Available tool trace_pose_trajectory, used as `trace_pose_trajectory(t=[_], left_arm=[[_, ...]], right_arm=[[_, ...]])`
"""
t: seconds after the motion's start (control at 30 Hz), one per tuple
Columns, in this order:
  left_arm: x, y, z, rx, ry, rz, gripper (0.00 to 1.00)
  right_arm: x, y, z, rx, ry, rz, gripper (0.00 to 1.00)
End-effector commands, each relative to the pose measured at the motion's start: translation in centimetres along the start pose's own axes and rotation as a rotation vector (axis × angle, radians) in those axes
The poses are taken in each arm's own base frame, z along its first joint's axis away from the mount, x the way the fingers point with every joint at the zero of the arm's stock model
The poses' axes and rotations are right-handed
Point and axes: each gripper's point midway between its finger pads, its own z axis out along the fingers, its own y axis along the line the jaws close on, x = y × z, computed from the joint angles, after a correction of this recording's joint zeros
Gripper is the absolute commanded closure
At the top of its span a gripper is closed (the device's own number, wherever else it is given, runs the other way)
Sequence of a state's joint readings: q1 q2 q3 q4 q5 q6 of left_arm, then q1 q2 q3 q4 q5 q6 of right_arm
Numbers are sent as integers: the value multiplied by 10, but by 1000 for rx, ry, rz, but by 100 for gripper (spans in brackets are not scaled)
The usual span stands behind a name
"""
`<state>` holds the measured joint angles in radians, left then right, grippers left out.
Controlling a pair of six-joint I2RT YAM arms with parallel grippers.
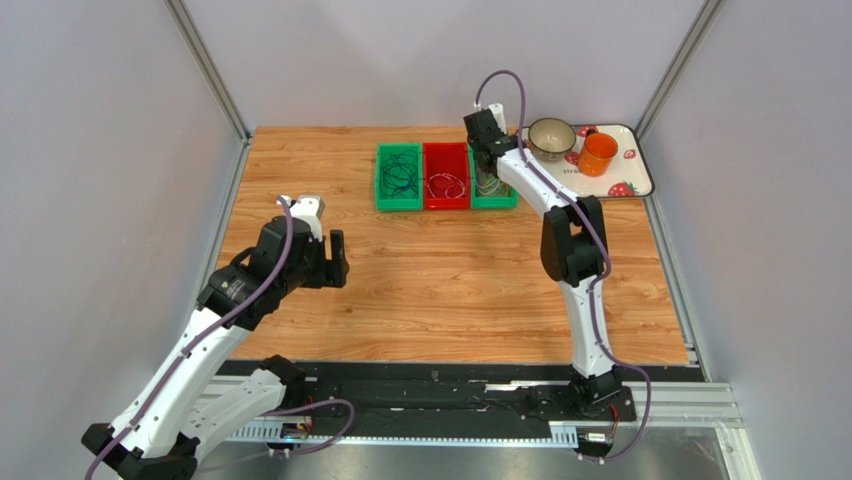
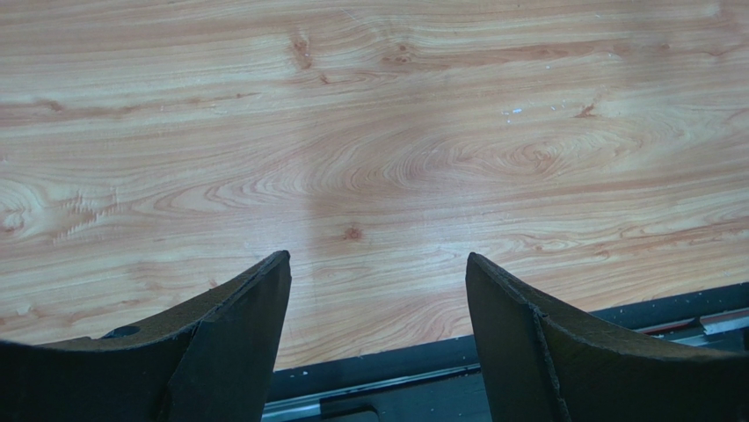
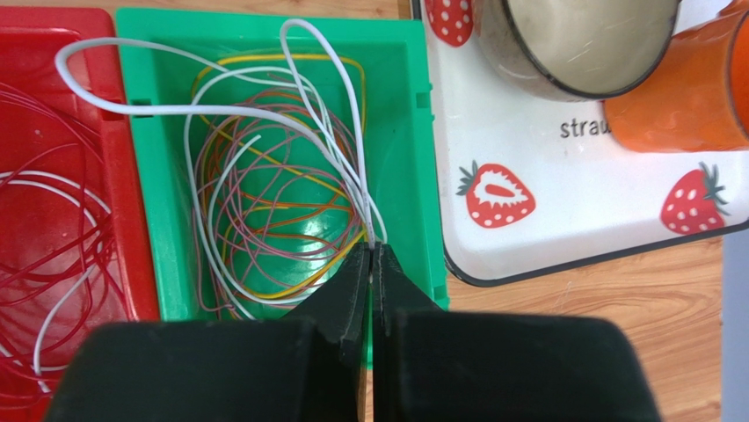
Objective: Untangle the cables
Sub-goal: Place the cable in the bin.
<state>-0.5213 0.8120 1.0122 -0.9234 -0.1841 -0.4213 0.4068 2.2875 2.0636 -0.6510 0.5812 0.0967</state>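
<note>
Three bins stand side by side at the back of the table. The left green bin [image 1: 398, 178] holds dark cables, the red bin [image 1: 446, 177] holds red and white cables [image 3: 53, 237]. The right green bin [image 3: 413, 167] holds a tangle of purple, orange, yellow and white cables [image 3: 264, 211]. My right gripper [image 3: 373, 248] hangs over that bin and is shut on a white cable [image 3: 202, 75] that loops up and over the bin's edge. My left gripper [image 2: 378, 264] is open and empty above bare wood at the table's left [image 1: 336, 258].
A white strawberry-print tray [image 3: 563, 202] sits right of the bins with a beige bowl [image 1: 551, 137] and an orange cup [image 1: 598, 153] on it. Grey walls enclose the table. A black rail [image 2: 492, 369] runs along the near edge.
</note>
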Motion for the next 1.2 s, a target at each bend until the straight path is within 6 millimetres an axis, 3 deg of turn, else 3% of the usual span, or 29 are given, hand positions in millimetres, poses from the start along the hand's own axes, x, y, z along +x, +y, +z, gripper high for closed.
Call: trace_pose_trajectory(t=[0.0,0.57,0.77,0.87,1.1,1.17], left_arm=[[-5,-1,-1,11,-29,2,18],[-7,-1,-5,20,-44,-1,19],[-7,-2,-6,25,-47,-2,18],[-7,-2,-7,26,-51,-4,19],[-8,-2,-8,28,-56,-5,19],[-8,-2,-8,28,-57,-7,18]], right_arm=[[2,5,14,-44,18,68,100],[22,11,14,-101,79,75,100],[5,-1,-5,-100,49,86,100],[-5,-7,-18,-104,31,91,94],[-26,-20,-46,-125,-6,113,56],[-30,-25,-55,-125,-11,118,52]])
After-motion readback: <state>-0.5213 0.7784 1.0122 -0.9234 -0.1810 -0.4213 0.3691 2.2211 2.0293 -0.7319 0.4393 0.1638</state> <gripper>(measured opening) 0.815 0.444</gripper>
